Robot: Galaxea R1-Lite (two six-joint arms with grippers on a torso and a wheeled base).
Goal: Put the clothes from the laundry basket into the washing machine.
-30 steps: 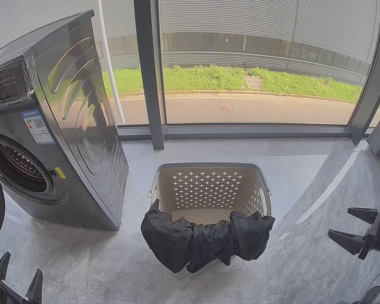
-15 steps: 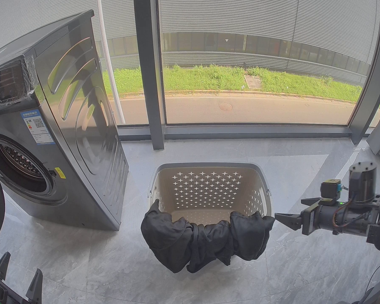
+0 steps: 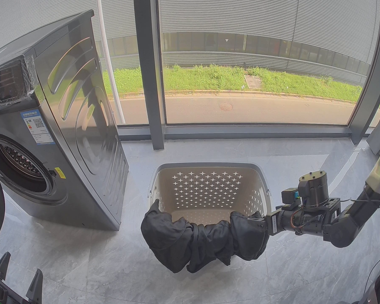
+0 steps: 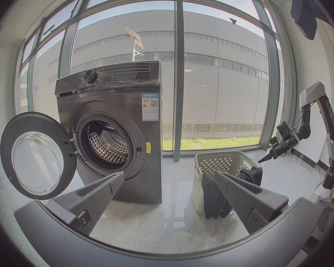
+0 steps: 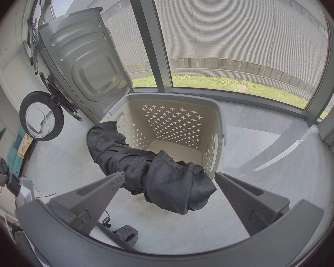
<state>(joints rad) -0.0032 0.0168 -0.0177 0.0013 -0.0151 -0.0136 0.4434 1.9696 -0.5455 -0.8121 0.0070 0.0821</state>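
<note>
Grey marble floor (image 3: 308, 169) carries a beige perforated laundry basket (image 3: 207, 166), black garment (image 3: 202, 239) draped over its near rim; right pincer (image 5: 169, 177) released, straddling one end. Left pincer (image 3: 20, 263) released. Dark-grey washing machine (image 3: 84, 119) bears an unreadable label (image 3: 37, 126).

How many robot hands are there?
2. The left gripper is well above the floor, in front of the washing machine, open. The right gripper is open at the right end of the black cloth hung over the laundry basket's rim.
</note>
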